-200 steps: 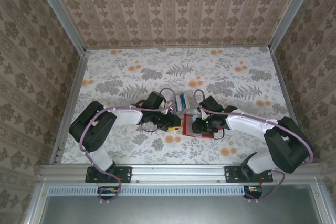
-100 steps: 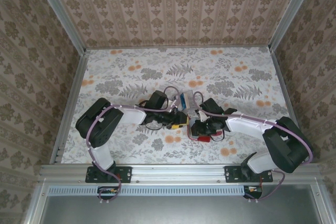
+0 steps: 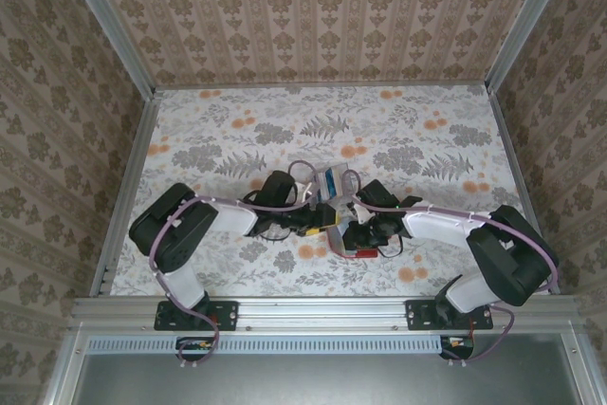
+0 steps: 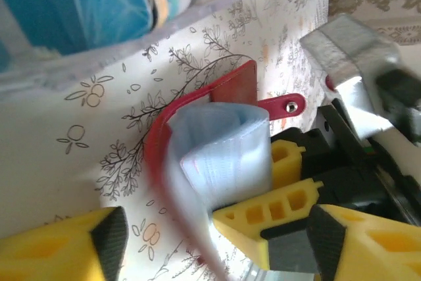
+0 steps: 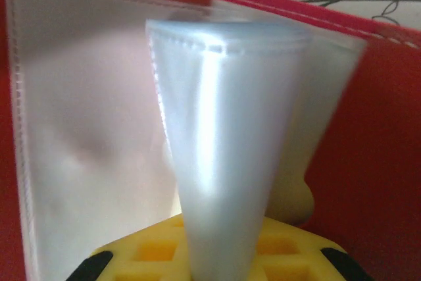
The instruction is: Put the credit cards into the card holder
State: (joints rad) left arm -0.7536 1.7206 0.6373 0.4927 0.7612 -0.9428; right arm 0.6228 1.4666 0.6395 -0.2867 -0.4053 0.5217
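left pincer (image 3: 323,219) spread wide, gripping nothing | credit cards (image 3: 332,180) stacked just beyond it | card holder (image 4: 197,100) lies open on floral worktop (image 3: 237,130), between both pincers | right pincer (image 3: 354,232) clamped on its pale pocket leaf

A flowered tablecloth (image 3: 379,130), grey leaves and orange blooms on white, lies flat. Papered walls (image 3: 313,16) in brown damask rise behind and beside the tablecloth. A metal rail (image 3: 322,310) runs along its near edge. A clear plastic box (image 4: 79,60) stands near its middle.
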